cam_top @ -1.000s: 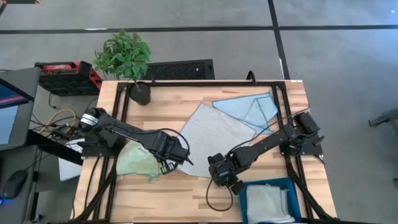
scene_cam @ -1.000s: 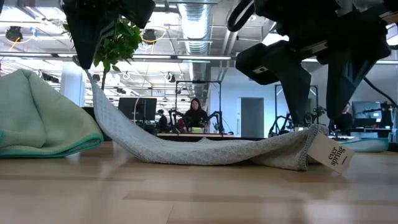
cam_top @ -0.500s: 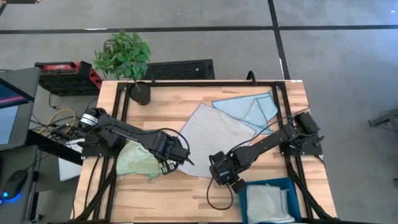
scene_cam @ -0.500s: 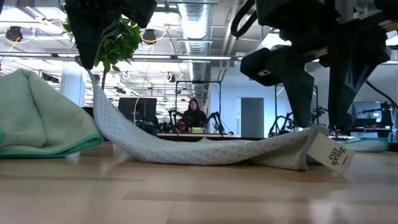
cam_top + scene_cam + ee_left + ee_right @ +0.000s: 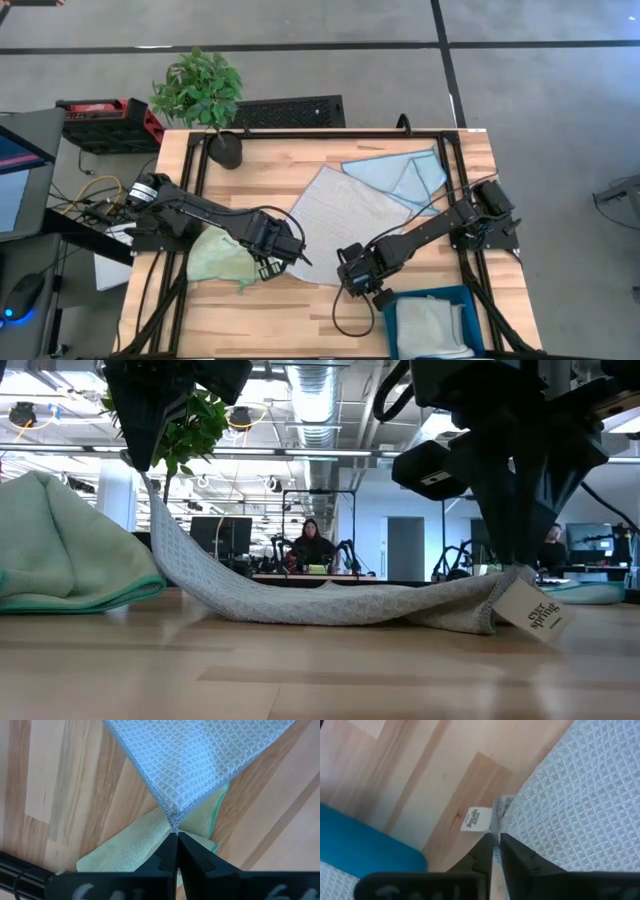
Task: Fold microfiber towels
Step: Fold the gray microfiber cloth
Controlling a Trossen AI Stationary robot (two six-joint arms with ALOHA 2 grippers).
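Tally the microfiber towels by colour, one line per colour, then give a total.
Grey towels: 2, one spread on the table and one folded in the teal bin
Light blue towel: 1
Light green towel: 1
Total: 4

Four microfiber towels are in view: one grey towel (image 5: 345, 215) spread mid-table, one light blue towel (image 5: 400, 172) beside it, one light green towel (image 5: 218, 257), and one grey towel (image 5: 430, 325) inside the single teal bin (image 5: 392, 310). Two arms work there, plus one potted plant (image 5: 200, 92).
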